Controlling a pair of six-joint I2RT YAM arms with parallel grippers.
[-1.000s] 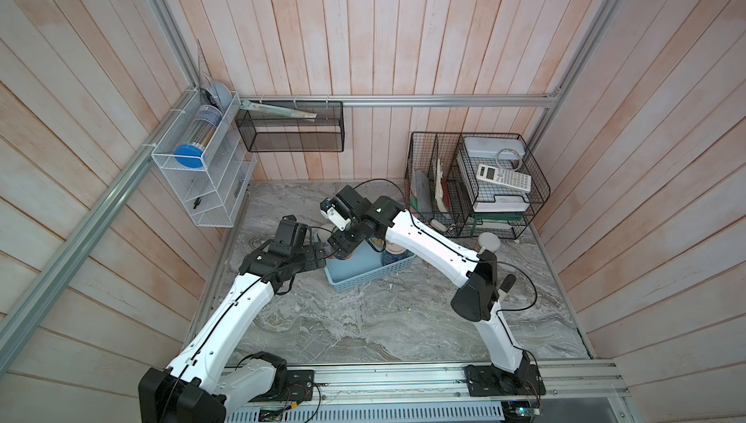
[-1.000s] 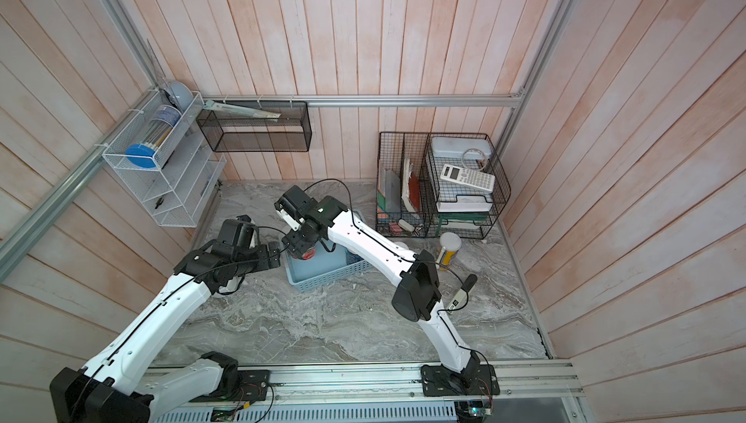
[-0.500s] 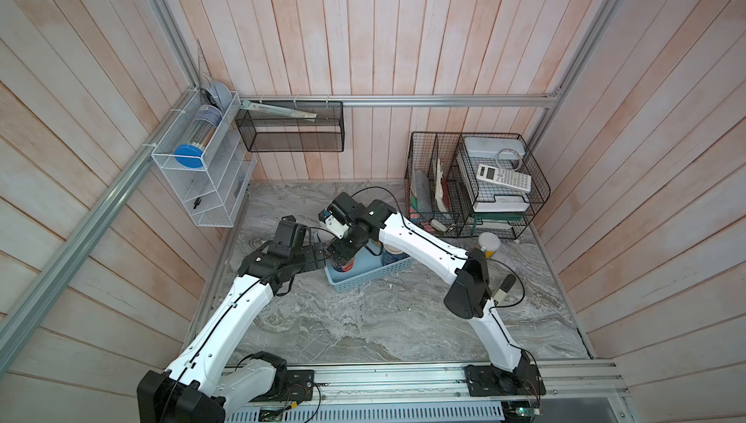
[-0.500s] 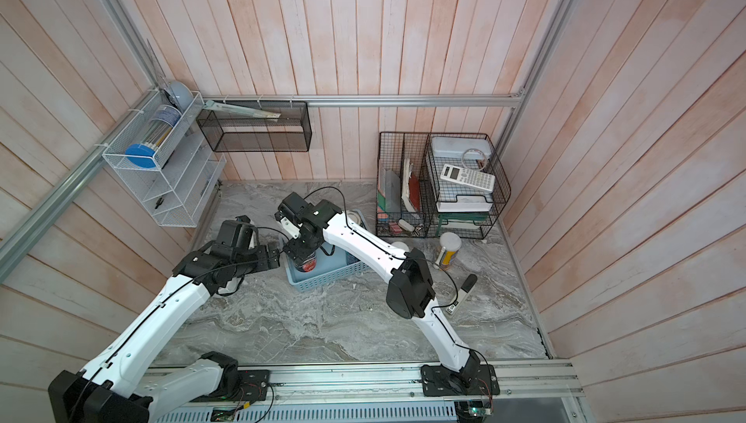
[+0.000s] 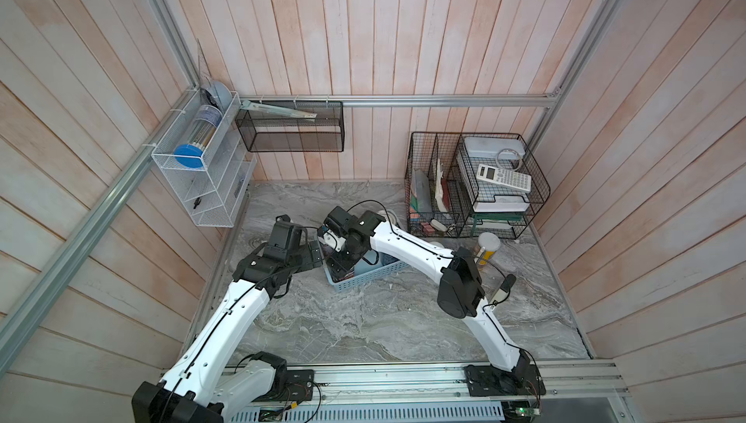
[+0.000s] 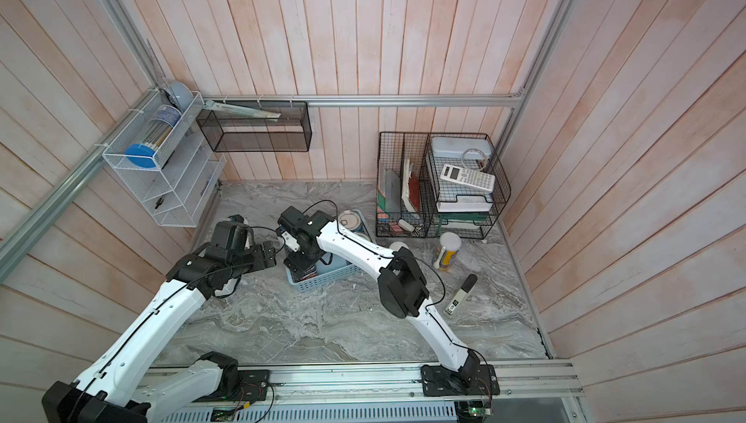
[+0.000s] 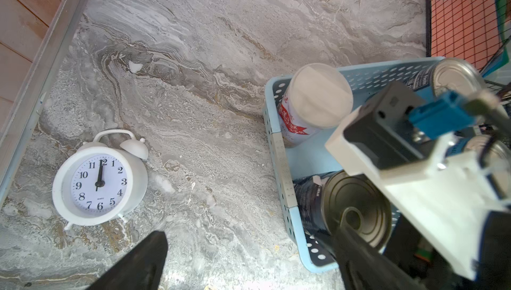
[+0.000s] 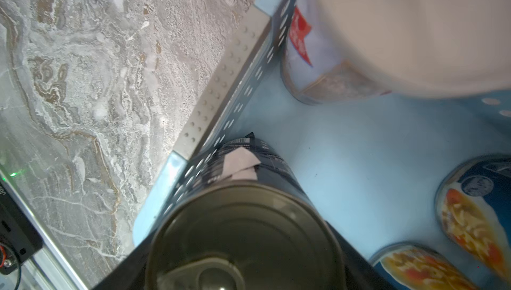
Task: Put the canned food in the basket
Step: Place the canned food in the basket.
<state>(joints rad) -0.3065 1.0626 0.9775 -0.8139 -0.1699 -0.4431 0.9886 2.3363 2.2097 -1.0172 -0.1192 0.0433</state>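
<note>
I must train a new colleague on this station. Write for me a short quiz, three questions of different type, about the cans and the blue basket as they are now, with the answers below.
1. Short answer: which end effector grips the dark-labelled can in a corner of the basket?
2. True or false: the left end effector is open and holds nothing.
3. Where does the yellow-labelled can stand?
A) in the basket
B) on the table, near the black wire organiser
C) in the white wire rack

Key
1. The right end effector.
2. True.
3. B.
</note>
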